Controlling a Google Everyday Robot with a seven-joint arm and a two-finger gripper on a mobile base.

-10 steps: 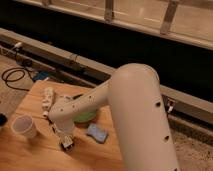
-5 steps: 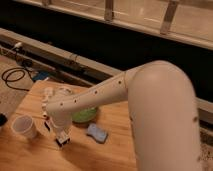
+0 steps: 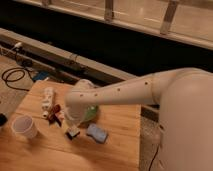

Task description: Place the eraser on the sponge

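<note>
Gripper (image 3: 70,125) raised over the wooden table (image 3: 120,150), eraser (image 3: 73,133) at its tip, just left of the sponge (image 3: 96,132).

The big white arm (image 3: 120,92) sweeps in from the right of the frame and bends down at centre-left, and there's the eraser right under the wrist: only a short dark-edged piece with a pale patch shows, held well above the table surface. It hangs beside the sponge, not on it. The sponge is a small light-blue pad with soft rounded edges, lying flat at lower centre. Whether the gripper is clamped on the eraser or spread wide, I cannot tell; the wrist covers it. A green bowl (image 3: 91,114) peeks out behind the arm. Off to the left are a white bottle (image 3: 48,98), a dark red object (image 3: 55,113) and a white cup (image 3: 24,126).
</note>
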